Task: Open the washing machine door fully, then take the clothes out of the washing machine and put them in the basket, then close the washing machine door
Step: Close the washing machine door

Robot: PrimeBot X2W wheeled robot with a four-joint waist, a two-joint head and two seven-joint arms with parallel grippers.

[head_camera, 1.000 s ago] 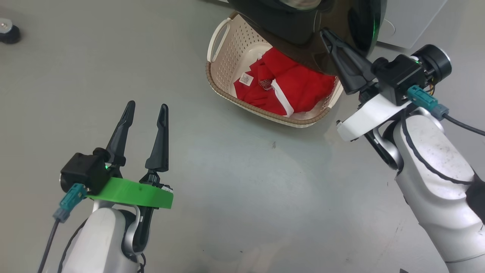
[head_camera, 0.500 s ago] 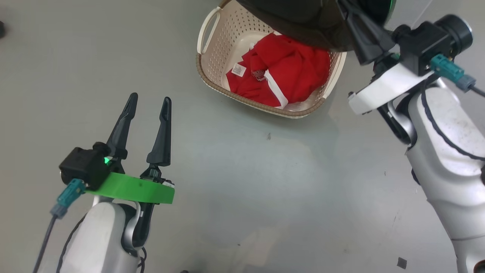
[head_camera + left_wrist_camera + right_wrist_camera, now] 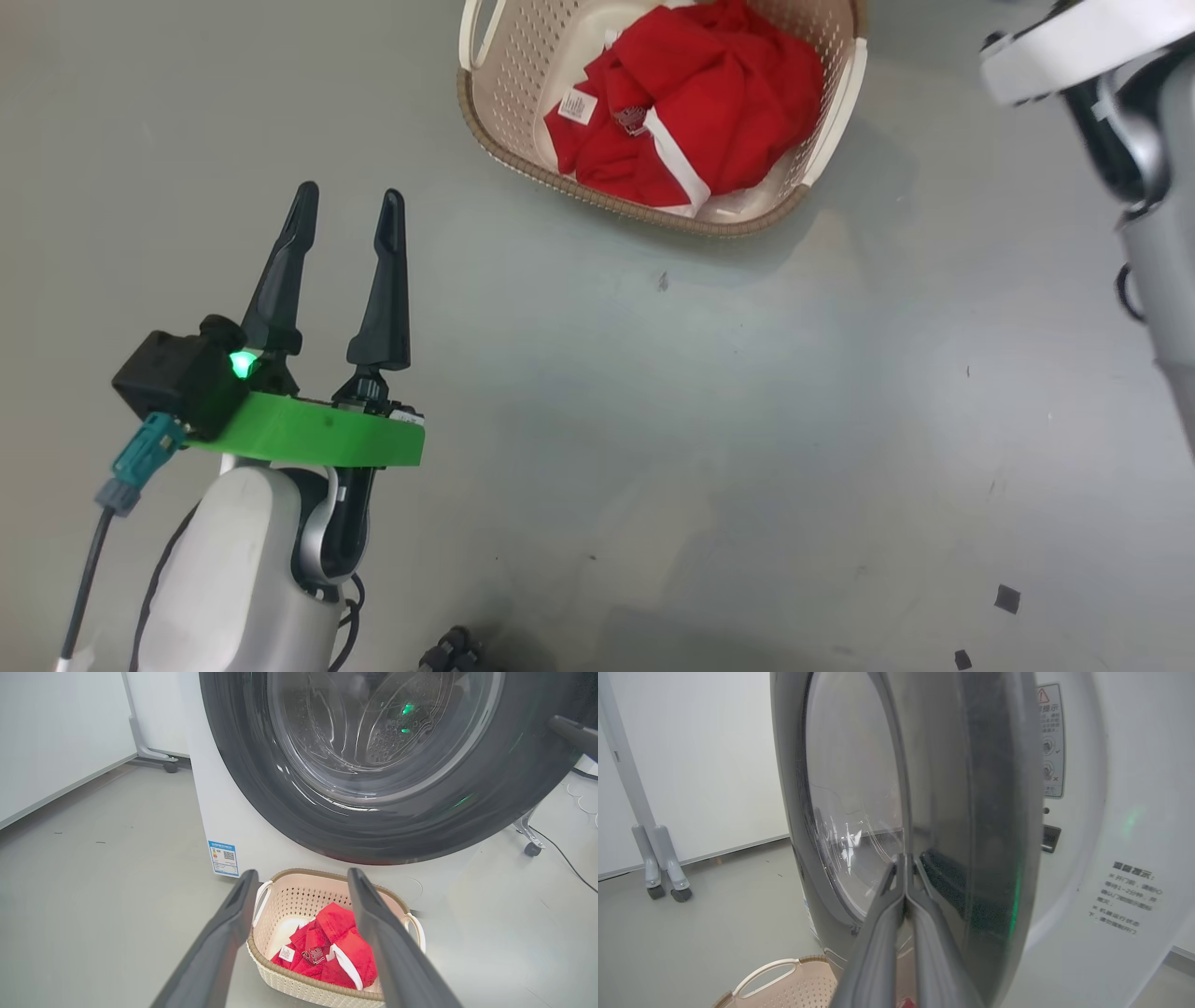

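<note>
The cream basket [image 3: 607,201] stands on the grey floor with the red clothes [image 3: 709,103] heaped inside it. My left gripper [image 3: 347,196] hovers open and empty, short of the basket and to its left. In the left wrist view the basket [image 3: 280,977] and clothes [image 3: 336,947] sit below the glossy black washing machine door [image 3: 261,788], which lies close over the white washing machine [image 3: 233,821]. My right gripper [image 3: 906,858] is shut, its tips against the door's [image 3: 994,812] outer face near the glass. One of its fingers [image 3: 572,732] shows at the door's right edge.
White wall panels [image 3: 46,742] and a wheeled stand [image 3: 663,877] lie left of the machine. A cable [image 3: 560,854] and another caster trail on the floor to its right. Small dark scraps [image 3: 1006,597] dot the open floor on my right.
The head camera has shifted. The door and my right gripper have passed beyond the top of that view as the door swung off the basket towards the machine. The left gripper stays open.
</note>
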